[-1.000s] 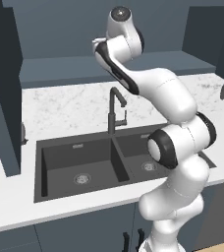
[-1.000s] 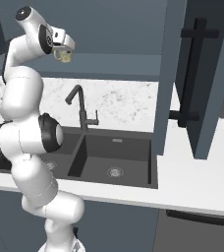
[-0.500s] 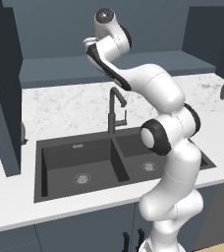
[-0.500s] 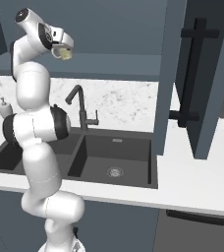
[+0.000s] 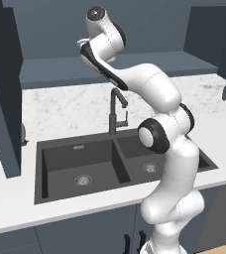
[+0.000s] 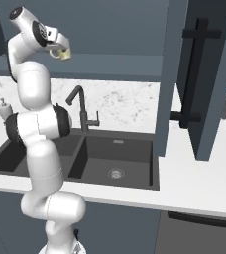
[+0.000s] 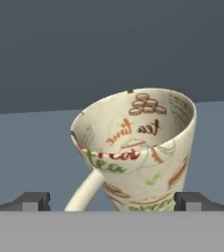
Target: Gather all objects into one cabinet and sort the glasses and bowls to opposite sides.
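The gripper is clenched on the cream patterned mug, which sits tilted between the two dark fingertips in the hand view, its handle slanting down toward the lower left of the frame. In the right base view the mug is a small pale shape at the upper left, held high above the sink and faucet.

Over the last second the arm has straightened and swung: in the left base view its upper links have shifted from right of centre toward the upper middle, the wrist moving left at about the same height (the base itself looks to have stayed put). The mug is being carried, not yet placed.

The open cabinet door stands at the right of the right base view; whether the arm is heading there is hard to say from this pose.
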Robot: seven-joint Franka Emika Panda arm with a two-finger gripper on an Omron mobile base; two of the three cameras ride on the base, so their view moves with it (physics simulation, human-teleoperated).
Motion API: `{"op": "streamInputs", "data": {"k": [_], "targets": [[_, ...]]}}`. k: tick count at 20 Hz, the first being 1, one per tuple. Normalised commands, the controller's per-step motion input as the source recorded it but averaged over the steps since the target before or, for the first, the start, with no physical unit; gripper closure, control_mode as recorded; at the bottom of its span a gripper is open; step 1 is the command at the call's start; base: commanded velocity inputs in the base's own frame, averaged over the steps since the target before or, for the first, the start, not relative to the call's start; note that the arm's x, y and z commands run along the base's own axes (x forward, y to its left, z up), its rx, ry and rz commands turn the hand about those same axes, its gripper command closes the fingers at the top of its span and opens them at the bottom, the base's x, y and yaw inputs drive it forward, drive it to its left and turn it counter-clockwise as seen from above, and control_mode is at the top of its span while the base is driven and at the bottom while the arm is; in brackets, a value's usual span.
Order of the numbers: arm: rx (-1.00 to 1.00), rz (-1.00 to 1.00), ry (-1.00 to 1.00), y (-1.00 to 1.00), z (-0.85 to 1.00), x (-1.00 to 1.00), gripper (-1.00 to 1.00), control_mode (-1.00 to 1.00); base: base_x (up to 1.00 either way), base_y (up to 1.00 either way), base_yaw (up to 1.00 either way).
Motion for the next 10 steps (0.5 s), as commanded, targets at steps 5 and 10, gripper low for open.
{"op": "streamInputs", "data": {"k": [5,10], "targets": [[0.0,0.0,0.03,0.23,-0.32,0.0,1.0,-1.0,0.0,0.0,0.0],[0.0,0.0,0.0,0.05,-0.08,0.0,1.0,-1.0,0.0,0.0,0.0]]}}
